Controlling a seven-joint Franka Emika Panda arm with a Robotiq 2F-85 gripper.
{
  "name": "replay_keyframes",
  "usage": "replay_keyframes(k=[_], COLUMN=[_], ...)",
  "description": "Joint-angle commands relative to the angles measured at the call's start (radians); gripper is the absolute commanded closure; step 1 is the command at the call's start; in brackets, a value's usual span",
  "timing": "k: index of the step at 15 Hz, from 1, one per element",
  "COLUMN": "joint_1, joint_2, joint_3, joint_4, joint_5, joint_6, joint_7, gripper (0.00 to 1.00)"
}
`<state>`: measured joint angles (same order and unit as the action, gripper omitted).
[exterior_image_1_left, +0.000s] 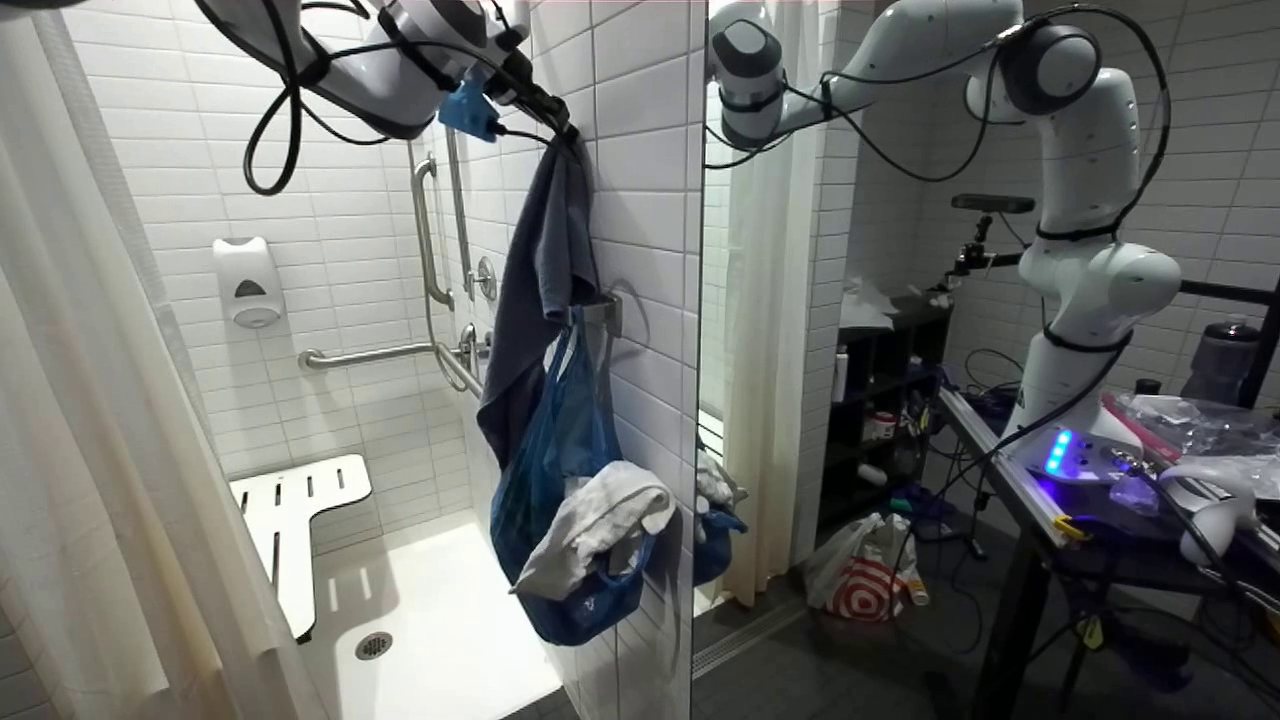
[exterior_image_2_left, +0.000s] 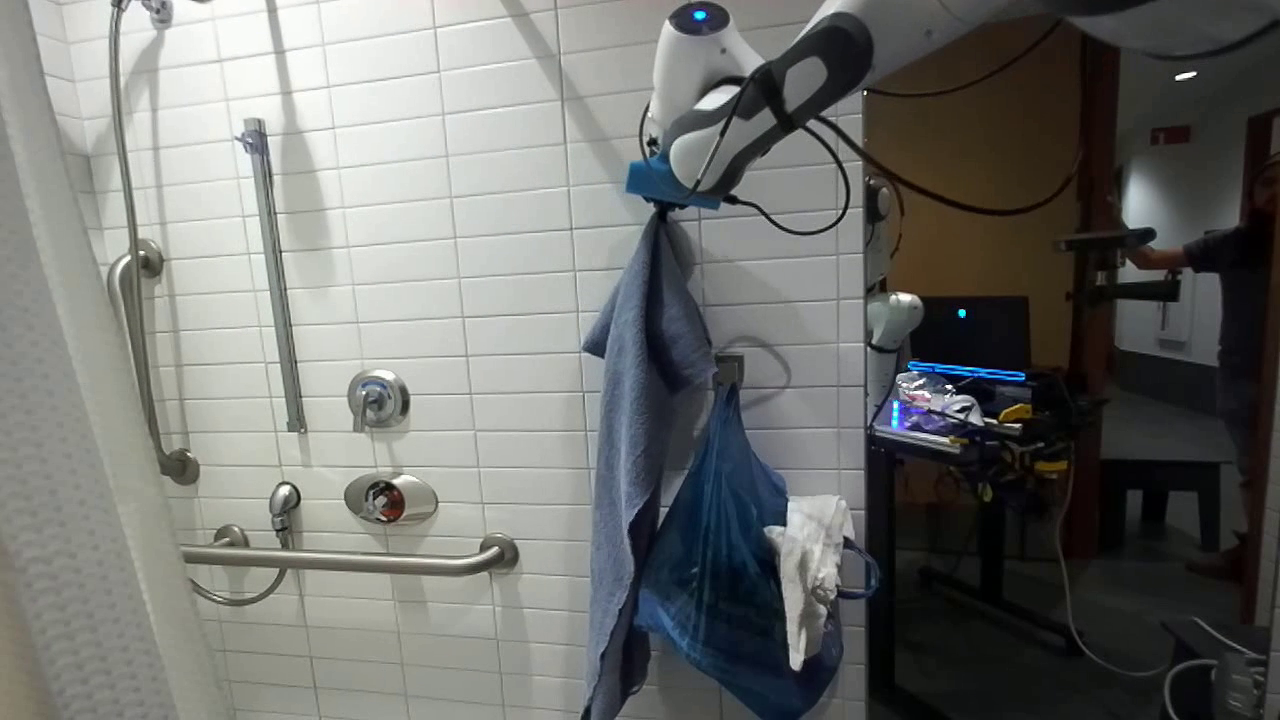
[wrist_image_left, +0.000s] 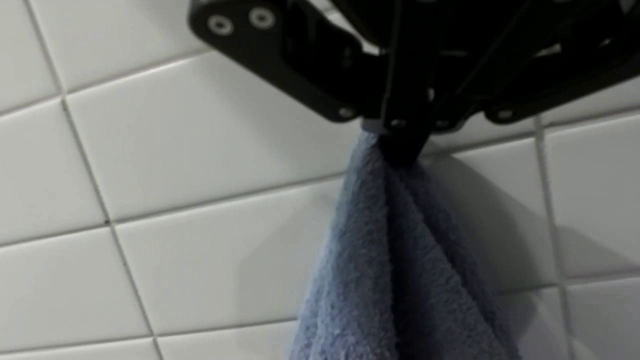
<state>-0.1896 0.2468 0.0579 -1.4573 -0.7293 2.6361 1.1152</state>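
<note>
In the wrist view, the lower-centre towel (wrist_image_left: 365, 255) is rough, matt cloth. Tiles (wrist_image_left: 200, 145) at left look smooth and glossy.

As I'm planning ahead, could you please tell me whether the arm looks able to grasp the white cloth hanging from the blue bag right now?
Probably not as things stand: the end effector holds the blue towel, so it looks occupied, although the white cloth appears uncovered.
</note>
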Motion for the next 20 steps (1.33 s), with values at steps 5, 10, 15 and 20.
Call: replay_keyframes(k=[5,10,15,20], joint_1=[-0.074,-0.088,-0.092,-0.088], joint_2=[-0.117,-0.174,-0.215,-0.254], joint_3=[-0.054,-0.079,-0.101,-0.115], joint_4=[-0.137,-0.183,-0.185,-0.164], joint_5=[0.004,-0.007,-0.021,-0.044], joint_6=[0.029,0.035,0.033,0.037], joint_7=[0.055,0.08,0.085,0.077], gripper=[1.0,1.0,1.0,1.0])
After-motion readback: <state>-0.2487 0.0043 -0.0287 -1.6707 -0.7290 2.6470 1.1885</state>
